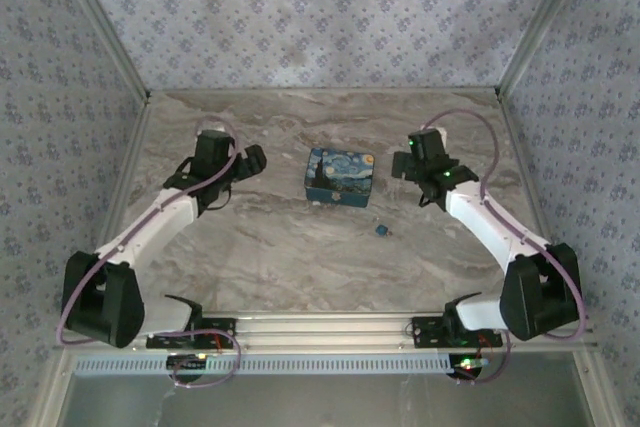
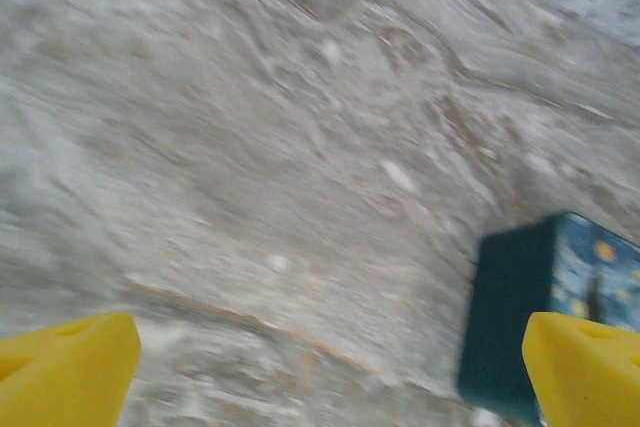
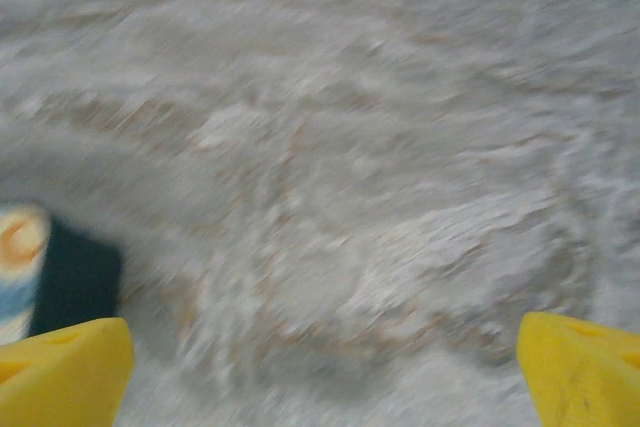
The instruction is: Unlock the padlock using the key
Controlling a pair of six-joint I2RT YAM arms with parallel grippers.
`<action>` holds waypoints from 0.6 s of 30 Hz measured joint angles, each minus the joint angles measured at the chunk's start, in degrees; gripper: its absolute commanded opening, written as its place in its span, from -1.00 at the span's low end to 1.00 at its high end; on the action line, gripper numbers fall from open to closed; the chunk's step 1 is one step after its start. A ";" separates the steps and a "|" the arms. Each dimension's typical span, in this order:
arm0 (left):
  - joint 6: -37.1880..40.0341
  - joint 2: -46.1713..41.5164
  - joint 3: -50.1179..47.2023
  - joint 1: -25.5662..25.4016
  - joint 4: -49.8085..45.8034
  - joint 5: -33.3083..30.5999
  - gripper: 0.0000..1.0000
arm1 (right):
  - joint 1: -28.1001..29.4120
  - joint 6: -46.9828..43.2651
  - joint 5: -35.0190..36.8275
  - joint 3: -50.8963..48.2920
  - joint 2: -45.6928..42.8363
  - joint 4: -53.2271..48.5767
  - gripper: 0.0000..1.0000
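Note:
A small blue object (image 1: pixel 382 230) lies on the marble table (image 1: pixel 300 257), in front and to the right of a painted blue box. It is too small to tell whether it is the padlock or the key. My left gripper (image 1: pixel 250 160) hovers left of the box, open, with nothing between its yellow fingertips (image 2: pixel 70 372). In the left wrist view the gripper (image 2: pixel 325 377) faces bare table. My right gripper (image 1: pixel 408 165) hangs right of the box, also open and empty. The right wrist view is blurred, and the gripper (image 3: pixel 320 372) spans bare marble.
The blue box (image 1: pixel 340 176) with a starry painting on its lid stands mid-table; its dark side shows by my left gripper's right fingertip (image 2: pixel 515 317) and at the left edge of the right wrist view (image 3: pixel 75 282). Patterned walls enclose the table on three sides.

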 measured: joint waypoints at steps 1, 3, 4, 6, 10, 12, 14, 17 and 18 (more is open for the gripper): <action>1.18 -0.37 0.00 0.20 -0.33 -2.43 0.96 | -0.83 0.02 1.55 -0.52 -0.09 1.84 1.00; 4.35 -1.31 -0.31 0.35 -0.24 -8.46 0.96 | -2.91 -0.57 4.48 -3.28 -0.74 7.39 1.00; 6.14 -1.90 -0.74 0.55 0.09 -11.30 0.96 | -3.78 -0.98 5.55 -4.92 -1.05 9.81 1.00; 10.21 -3.06 -2.47 1.22 1.29 -15.85 0.96 | -5.75 -1.95 8.00 -8.66 -1.16 14.08 1.00; 15.89 -3.67 -7.67 4.79 5.51 -21.09 0.96 | -8.63 -2.97 10.99 -14.05 0.20 19.06 1.00; 18.08 -3.65 -12.09 7.15 10.05 -22.14 0.97 | -9.20 -4.42 12.09 -17.20 1.40 23.63 1.00; 19.93 -3.52 -17.09 9.25 15.91 -22.38 0.96 | -9.25 -6.29 12.55 -19.91 3.04 28.28 1.00; 21.14 -1.44 -22.25 12.09 22.95 -22.08 0.96 | -8.94 -9.92 13.29 -22.67 6.47 35.45 1.00; 21.20 -0.28 -23.26 12.90 25.35 -21.84 0.96 | -8.81 -11.45 13.40 -23.69 7.26 38.34 1.00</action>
